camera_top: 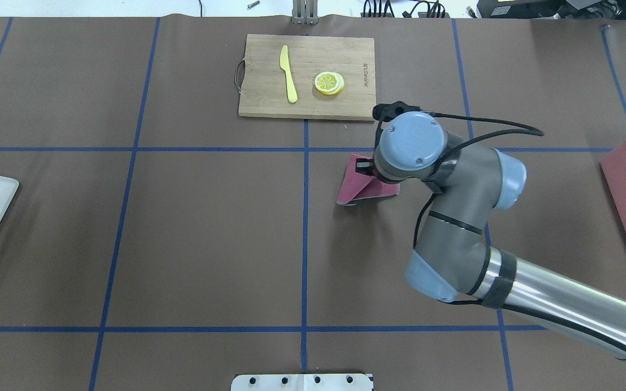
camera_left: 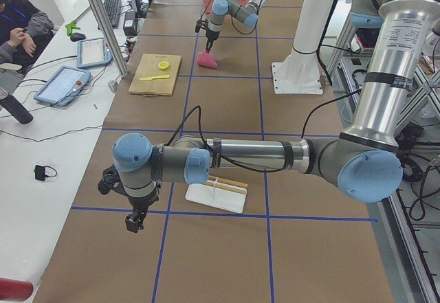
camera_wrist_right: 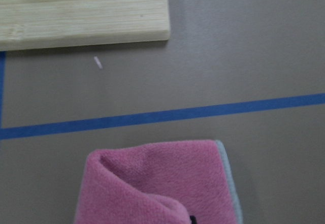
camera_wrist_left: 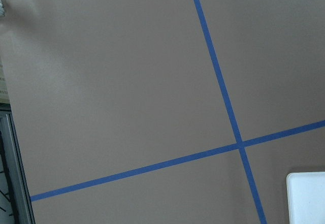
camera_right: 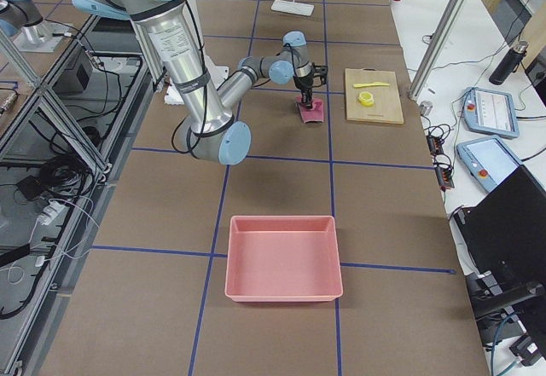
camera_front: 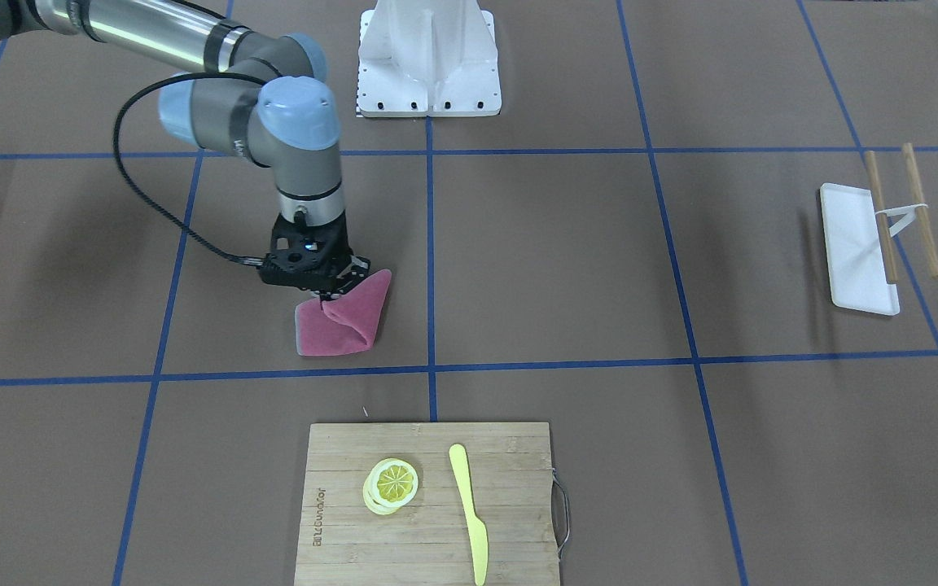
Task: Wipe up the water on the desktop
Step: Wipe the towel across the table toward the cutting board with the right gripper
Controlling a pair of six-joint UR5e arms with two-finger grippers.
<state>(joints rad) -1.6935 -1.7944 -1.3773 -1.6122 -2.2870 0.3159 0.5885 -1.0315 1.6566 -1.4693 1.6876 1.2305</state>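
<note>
Fingers (camera_front: 329, 291) of the right gripper (camera_front: 325, 300) are pinched narrowly on a raised fold of the pink cloth (camera_front: 347, 325). It lies on the desktop (camera_front: 558, 260), robot-side of the cutting board (camera_front: 510, 488), off the corner far from its handle (camera_front: 563, 513). Burned-in lettering (camera_front: 318, 518) runs along the board's short edge, too small to read. Fleecy pink with a pale grey edge, the cloth is folded into a rough triangle, its long axis diagonal to the board's edges. Whether the left gripper (camera_left: 135, 220), well away from the board, is spread or closed cannot be told.
</note>
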